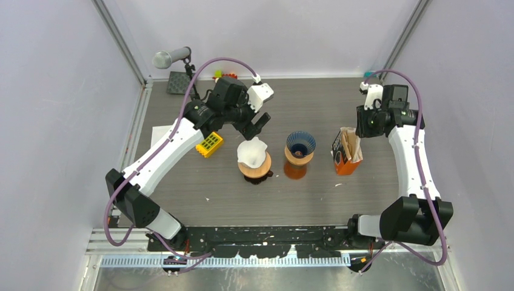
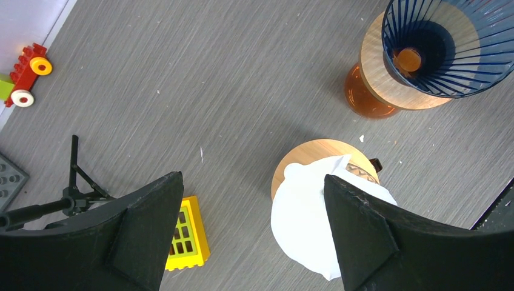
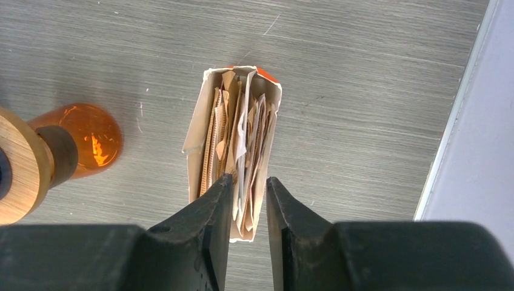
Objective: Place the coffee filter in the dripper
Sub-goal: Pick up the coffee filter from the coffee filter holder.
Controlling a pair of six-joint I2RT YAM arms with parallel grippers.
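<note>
White coffee filter (image 2: pixel 303 224) was seen resting on a wooden collar (image 2: pixel 303 154), w/ L gripper (image 2: pixel 253 179) spread wide above it. Blue dripper (image 2: pixel 451 51) was stood nearby. R gripper (image 3: pixel 248 179) was held narrow over filter box (image 3: pixel 195 136); it wasn't gripping paper.

Grey wood-grain table (image 1: pixel 315 197), paper-lined dripper (image 1: pixel 256 171) beside blue dripper (image 1: pixel 301 144), filter box (image 1: pixel 347 153) right, yellow block (image 1: pixel 210 144) left.

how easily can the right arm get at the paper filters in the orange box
Likely yes: the right fingers are just above the brown paper filters in the open-topped orange cardboard box, nothing blocking. They aren't gripping one.
</note>
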